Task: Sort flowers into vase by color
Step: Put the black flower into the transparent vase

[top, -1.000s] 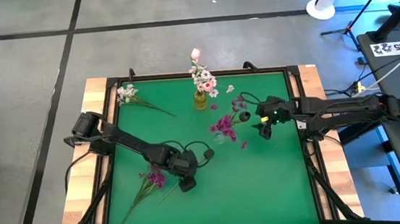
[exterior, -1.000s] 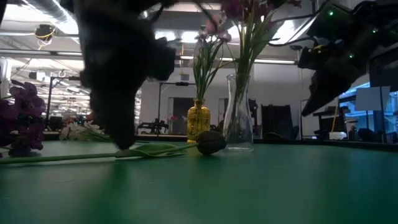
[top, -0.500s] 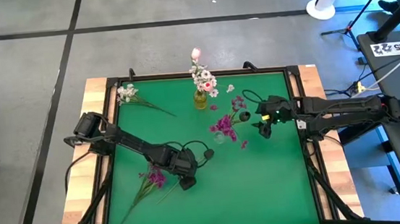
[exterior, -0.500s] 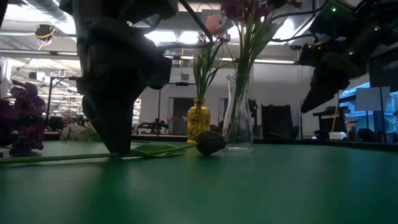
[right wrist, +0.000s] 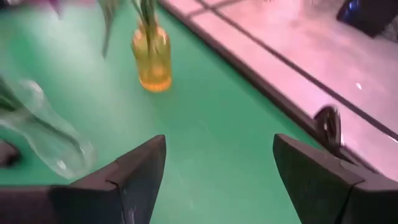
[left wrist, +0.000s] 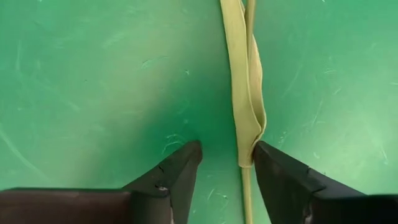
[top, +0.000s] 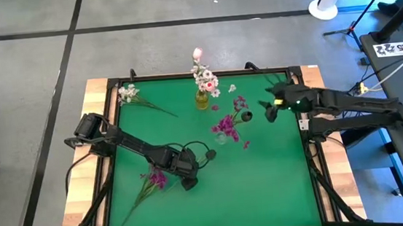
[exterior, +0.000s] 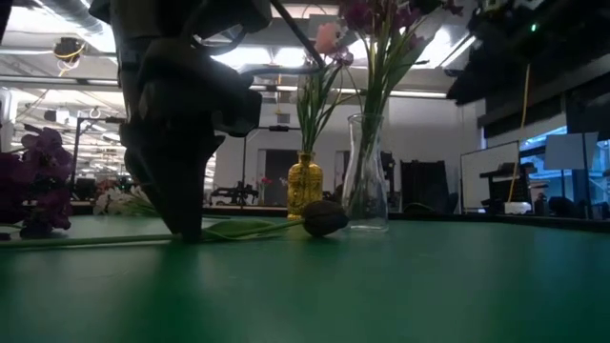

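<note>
Now the left claw (left wrist: 227, 171) (jaws parted astride the stem (left wrist: 247, 186)) should clench squarely; right claw (right wrist: 217, 168), released, lifts away.

Probably a robotics lab: concrete floor (top: 33, 106), ceiling ducts (exterior: 57, 19), monitor (exterior: 491, 176) behind the green table (top: 266, 188).

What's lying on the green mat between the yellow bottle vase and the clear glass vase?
Nothing: in the high view only bare green mat separates the yellow vase from the clear vase; the dark bloom lies beyond.
</note>
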Robot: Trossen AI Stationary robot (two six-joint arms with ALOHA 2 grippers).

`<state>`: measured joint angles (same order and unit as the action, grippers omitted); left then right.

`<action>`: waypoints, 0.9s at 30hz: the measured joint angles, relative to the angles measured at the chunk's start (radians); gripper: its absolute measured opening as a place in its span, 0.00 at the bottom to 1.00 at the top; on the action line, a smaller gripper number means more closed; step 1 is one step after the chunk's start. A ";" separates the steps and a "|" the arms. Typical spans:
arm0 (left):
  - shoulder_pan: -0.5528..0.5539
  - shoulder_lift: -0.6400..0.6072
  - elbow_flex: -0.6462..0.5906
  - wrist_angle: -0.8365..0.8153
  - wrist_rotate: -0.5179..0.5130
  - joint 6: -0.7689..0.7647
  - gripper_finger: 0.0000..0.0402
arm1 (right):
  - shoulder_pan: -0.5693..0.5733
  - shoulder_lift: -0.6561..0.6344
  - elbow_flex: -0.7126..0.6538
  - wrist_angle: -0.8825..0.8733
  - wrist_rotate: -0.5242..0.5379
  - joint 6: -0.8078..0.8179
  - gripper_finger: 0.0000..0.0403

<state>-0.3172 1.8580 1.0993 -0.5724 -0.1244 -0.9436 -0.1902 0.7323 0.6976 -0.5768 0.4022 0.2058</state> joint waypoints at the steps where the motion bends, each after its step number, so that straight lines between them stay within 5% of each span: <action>1: 0.000 0.000 0.000 0.000 -0.002 0.000 0.36 | 0.000 -0.013 0.010 0.003 -0.001 0.000 0.74; 12: 0.005 -0.002 -0.003 0.052 -0.028 0.003 0.03 | 0.000 -0.131 0.028 -0.001 -0.029 0.003 0.74; 21: 0.001 -0.075 -0.002 0.232 -0.048 0.034 0.01 | 0.000 -0.172 0.028 -0.002 -0.035 0.003 0.74; 27: -0.026 -0.188 -0.002 0.251 -0.148 0.069 0.00 | 0.000 -0.179 0.028 -0.003 -0.047 0.001 0.74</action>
<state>-0.3429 1.6695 1.0977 -0.3211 -0.2728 -0.8750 -0.1897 0.5537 0.7258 -0.5800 0.3550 0.2072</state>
